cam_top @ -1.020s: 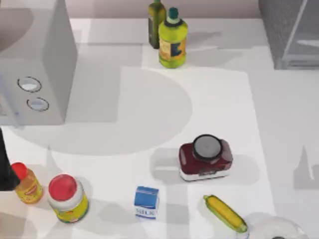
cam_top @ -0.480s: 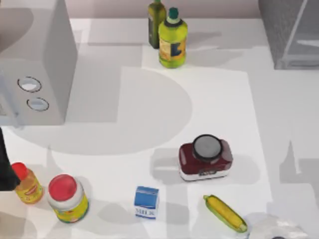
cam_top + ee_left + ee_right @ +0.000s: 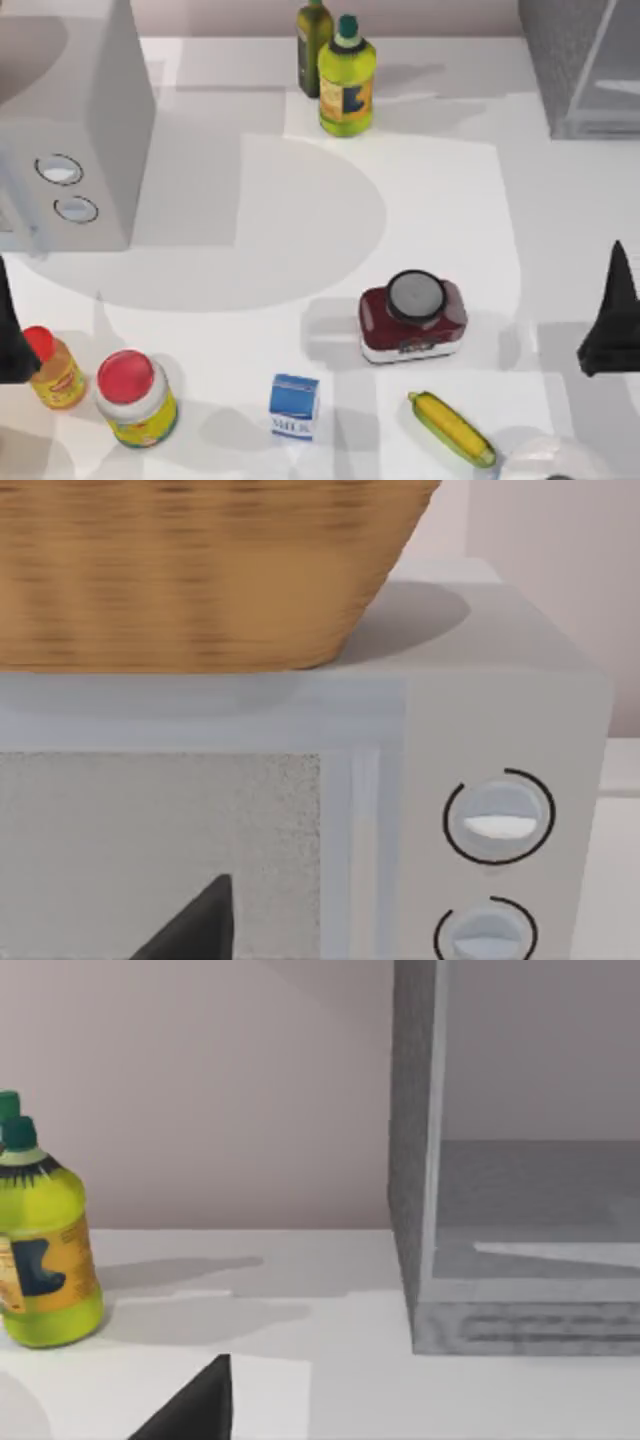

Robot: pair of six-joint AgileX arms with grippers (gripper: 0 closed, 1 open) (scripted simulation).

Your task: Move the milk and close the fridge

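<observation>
Standing at six o'clock on the desk [image 3: 560, 200], the milk [image 3: 294, 405] looks light, stiff-sided, crushable; pinch its flat white flanks. Fridge [image 3: 585, 65] waits at two o'clock. Right jaws [image 3: 610, 330]: cannot tell.

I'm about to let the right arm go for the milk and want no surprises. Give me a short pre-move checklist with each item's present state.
1. Milk upright, free on the table: ok.
2. Room around it: red-lidded jar and corn cob stand apart from it: ok.
3. Right gripper near the milk: not ok, at the table's right edge.
4. Right jaws open: cannot tell.
5. Fridge open, inside bare where seen: ok.
6. Left gripper out of the way at the left edge: ok.
</observation>
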